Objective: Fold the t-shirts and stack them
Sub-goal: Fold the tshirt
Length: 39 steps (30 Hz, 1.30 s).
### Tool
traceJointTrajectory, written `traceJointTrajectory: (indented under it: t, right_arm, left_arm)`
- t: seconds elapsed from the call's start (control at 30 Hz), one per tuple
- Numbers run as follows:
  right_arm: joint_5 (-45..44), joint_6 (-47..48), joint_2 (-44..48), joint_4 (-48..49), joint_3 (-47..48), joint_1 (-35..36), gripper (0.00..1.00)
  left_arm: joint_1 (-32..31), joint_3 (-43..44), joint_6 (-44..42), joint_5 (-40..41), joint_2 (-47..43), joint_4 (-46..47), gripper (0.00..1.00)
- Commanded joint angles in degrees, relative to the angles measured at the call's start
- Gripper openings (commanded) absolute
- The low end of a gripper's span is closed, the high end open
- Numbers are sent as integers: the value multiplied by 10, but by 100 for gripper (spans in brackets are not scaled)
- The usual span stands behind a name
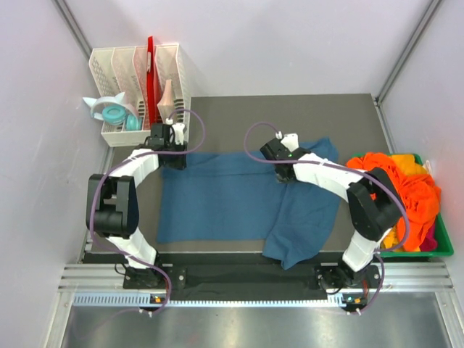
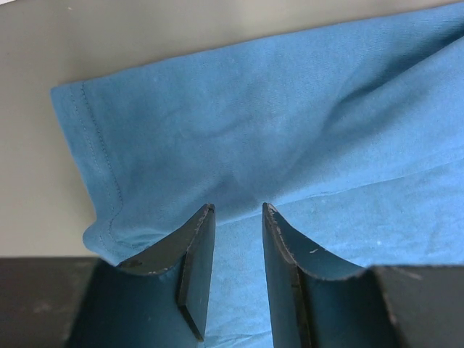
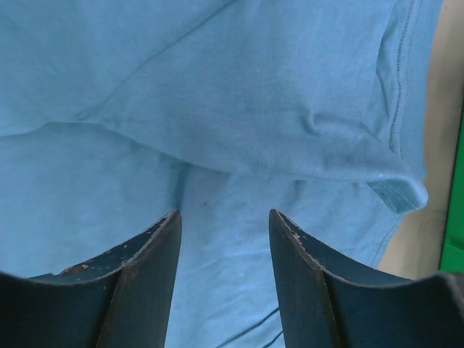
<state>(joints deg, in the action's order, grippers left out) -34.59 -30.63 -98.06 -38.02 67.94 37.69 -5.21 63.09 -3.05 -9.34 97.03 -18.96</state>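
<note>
- One teal t-shirt (image 1: 217, 199) lies flat mid-mat (image 1: 290, 116), with its 5 o'clock part rumpled over the near edge. There's bare mat free at 12 o'clock.
- Left gripper (image 2: 238, 210) sits at the tee's 10 o'clock corner, jaws a bit apart, nothing pinched. Right gripper (image 3: 225, 214) is at the 12 o'clock edge, jaws wider, also empty.
- One green bin (image 1: 442, 250) at 3 o'clock holds heaped orange t-shirts (image 1: 402, 188), can't count them. One white file rack (image 1: 134, 72) at 11 o'clock.

There is one teal-blue t-shirt (image 1: 217, 199), with one dark mat (image 1: 239, 116) under it, two grippers over it (left gripper (image 2: 238, 210), right gripper (image 3: 225, 214)), one green bin (image 1: 435, 251) to its right heaped with orange t-shirts (image 1: 406, 188) too tangled to count, and one white rack (image 1: 138, 72) beyond its far-left corner.
</note>
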Motion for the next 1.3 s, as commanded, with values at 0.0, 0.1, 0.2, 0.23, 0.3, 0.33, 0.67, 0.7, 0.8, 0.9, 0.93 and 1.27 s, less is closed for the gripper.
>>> traceJointTrajectory:
  t: [0.0, 0.1, 0.2, 0.23, 0.3, 0.33, 0.67, 0.7, 0.8, 0.9, 0.93, 1.27]
  right_arm:
    - [-33, -5, -29, -4, 24, -4, 52]
    - [-31, 3, -49, 6, 27, -11, 51]
    - [-37, 5, -72, 8, 34, -22, 49]
    - [-40, 6, -77, 14, 35, -29, 49]
    - [-50, 9, -78, 23, 36, -32, 48]
    - [-52, 9, -78, 27, 39, -37, 48]
    - [-65, 26, -106, 44, 80, -63, 34]
    - [-63, 26, -110, 41, 90, -66, 30]
    - [-64, 25, -120, 43, 98, -74, 24]
    - [-63, 26, -113, 48, 100, -74, 19]
    - [-63, 26, -113, 48, 102, -75, 19]
    - [-50, 20, -54, 47, 54, -51, 52]
  left_arm:
    - [-2, -6, 5, 10, -4, 5, 38]
    - [-3, -11, 5, 14, -2, 6, 38]
    - [-3, -16, 5, 18, 2, 9, 38]
    - [-3, -16, 5, 20, 3, 9, 38]
    - [-3, -17, 5, 23, 4, 9, 38]
    - [-3, -17, 5, 23, 4, 9, 38]
    - [-3, -13, 3, 32, 15, 10, 38]
    - [-3, -13, 2, 34, 16, 10, 38]
    - [-3, -14, 1, 36, 18, 10, 38]
    - [-3, -17, 1, 40, 18, 13, 38]
    - [-3, -17, -1, 41, 17, 14, 38]
    - [-3, 8, 0, 50, 34, 9, 38]
